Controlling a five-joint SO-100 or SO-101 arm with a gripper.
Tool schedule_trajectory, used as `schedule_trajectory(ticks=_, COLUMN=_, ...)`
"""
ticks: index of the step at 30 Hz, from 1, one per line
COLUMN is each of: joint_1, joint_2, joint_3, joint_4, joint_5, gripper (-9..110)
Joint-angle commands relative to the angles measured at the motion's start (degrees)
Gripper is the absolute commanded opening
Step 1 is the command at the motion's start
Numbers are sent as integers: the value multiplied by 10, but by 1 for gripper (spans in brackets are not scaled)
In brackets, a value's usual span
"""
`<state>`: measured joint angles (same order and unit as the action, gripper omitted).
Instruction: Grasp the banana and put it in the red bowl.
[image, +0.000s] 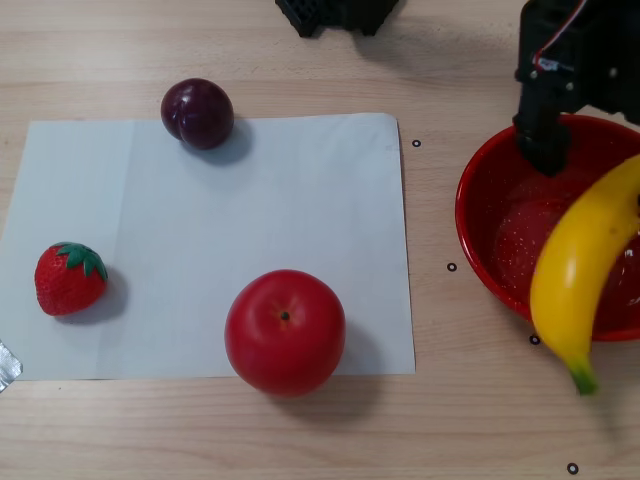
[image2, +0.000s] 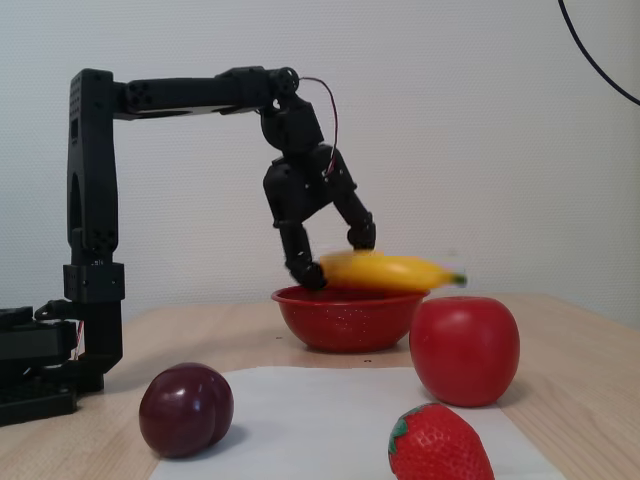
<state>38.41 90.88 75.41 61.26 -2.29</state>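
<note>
One banana (image2: 385, 270), above one red bowl (image2: 345, 318), its rim cut off at 3 o'clock in other view. One apple (image: 285, 332), plum (image: 198, 113), strawberry (image: 69, 278) on paper (image: 250, 220). Tool (image2: 335, 262) fingers spread, straddling banana; grip cannot tell.

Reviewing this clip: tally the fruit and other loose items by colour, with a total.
Red: 3 – apple, strawberry, red bowl
Yellow: 1 – banana
Purple: 1 – plum
White: 1 – paper sheet
Total: 6

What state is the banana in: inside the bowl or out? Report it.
Not fully in. The banana lies across the bowl's rim, its green tip sticking out past the edge, with the gripper open astride it.
</note>
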Motion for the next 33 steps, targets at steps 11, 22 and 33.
schedule_trajectory(ticks=11, joint_1=-9, joint_2=55, joint_3=-202, joint_4=123, joint_5=-40, gripper=9)
schedule_trajectory(ticks=22, joint_1=-58, joint_2=106, joint_3=-262, joint_4=236, joint_5=-52, gripper=0)
schedule_trajectory(ticks=33, joint_1=-149, joint_2=214, joint_3=-195, joint_4=228, joint_5=-30, gripper=0)
